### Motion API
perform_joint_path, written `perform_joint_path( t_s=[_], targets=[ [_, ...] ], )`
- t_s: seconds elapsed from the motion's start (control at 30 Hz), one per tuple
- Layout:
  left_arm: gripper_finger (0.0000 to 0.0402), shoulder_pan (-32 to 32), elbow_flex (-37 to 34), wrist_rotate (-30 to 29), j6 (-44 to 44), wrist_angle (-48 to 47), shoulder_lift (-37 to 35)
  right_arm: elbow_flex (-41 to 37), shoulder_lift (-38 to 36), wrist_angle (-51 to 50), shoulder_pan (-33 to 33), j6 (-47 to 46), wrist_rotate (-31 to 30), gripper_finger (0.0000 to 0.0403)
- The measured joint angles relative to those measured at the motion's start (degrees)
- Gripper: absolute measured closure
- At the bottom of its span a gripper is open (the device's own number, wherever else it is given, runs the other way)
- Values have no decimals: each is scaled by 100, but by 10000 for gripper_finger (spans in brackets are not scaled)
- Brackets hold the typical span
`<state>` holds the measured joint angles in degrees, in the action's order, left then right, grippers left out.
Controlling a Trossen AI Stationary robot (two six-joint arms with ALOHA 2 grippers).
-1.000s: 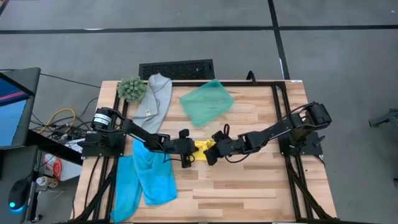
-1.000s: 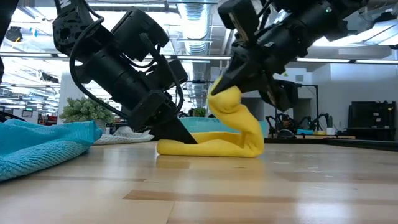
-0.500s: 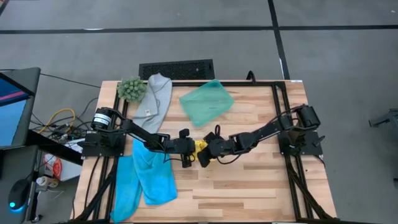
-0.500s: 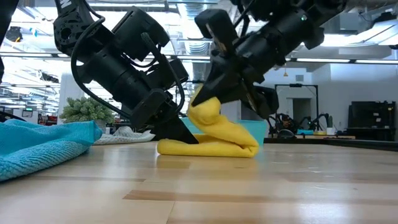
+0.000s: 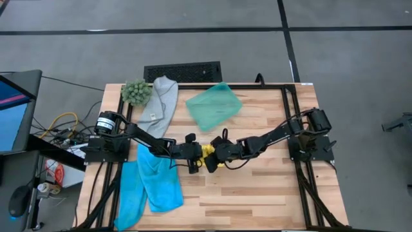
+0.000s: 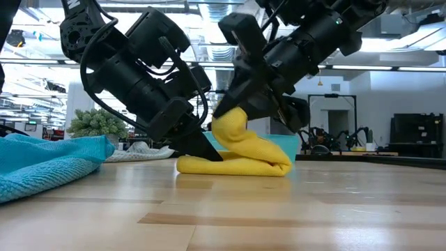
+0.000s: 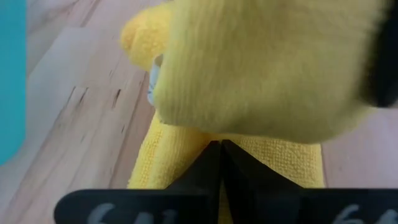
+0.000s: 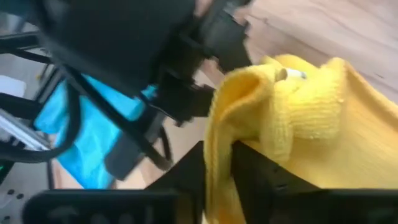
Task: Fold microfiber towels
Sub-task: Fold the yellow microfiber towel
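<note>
The yellow towel (image 6: 244,157) lies at the table's middle (image 5: 207,152), its lower layer flat on the wood and its right end raised and curled back over it. My left gripper (image 6: 208,153) is shut, its tips down on the towel's left end. My right gripper (image 6: 226,113) is partly open around the raised end, just right of the left gripper in the high view (image 5: 212,161). Two sky-blue towels (image 5: 151,183) lie loose at the near left. The grey towel (image 5: 161,100) lies at the far left. My left gripper presses its shut fingertips (image 7: 219,163) down on the yellow towel's lower layer near its left end (image 7: 180,155), slanting down from the table's left. That layer lies flat on the table. My right gripper has the towel's raised end (image 8: 219,134) between its two fingers, as a bunched fold of several layers. The fingers slant down from the table's right. The held end (image 6: 230,127) is lifted clear and curls over the lower layer.
A translucent teal tray (image 5: 214,106) sits at the far middle and a fuzzy green plant ball (image 5: 136,92) at the far left corner. A black keyboard-like bar (image 5: 182,71) lies beyond the far edge. Bare wood (image 5: 257,187) stretches to the near right.
My right gripper has gone toward the table's left and a little down, carrying the yellow towel's raised end over the lower layer toward my left gripper. The fold at the towel's right has come lower. The lower layer has stayed in place.
</note>
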<state>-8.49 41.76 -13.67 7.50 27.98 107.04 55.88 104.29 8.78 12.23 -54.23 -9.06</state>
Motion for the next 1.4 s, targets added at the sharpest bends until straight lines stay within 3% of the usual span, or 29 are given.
perform_joint_path(
  t_s=[0.3, 0.5, 0.73, 0.83, 1.13, 1.4],
  targets=[
    [396, 0, 2, 11, 91, -19, -1, -2, -84, 26, -72, 27, 223, 186],
    [396, 0, 2, 81, 122, -19, -1, 1, -575, -414, 15, 70, 33, 170],
    [396, 0, 2, 106, 131, -30, -1, -2, -972, -2197, 474, -286, -1331, 193],
    [396, 0, 2, 107, 132, -29, -1, -1, -804, -2320, 657, -539, -1649, 216],
    [396, 0, 2, 107, 130, -27, -4, -1, 19, -1902, 627, -546, -1626, 299],
    [396, 1, 67, -54, -316, -683, -336, 0, 284, -1864, 604, -538, -1514, 317]
  ],
)
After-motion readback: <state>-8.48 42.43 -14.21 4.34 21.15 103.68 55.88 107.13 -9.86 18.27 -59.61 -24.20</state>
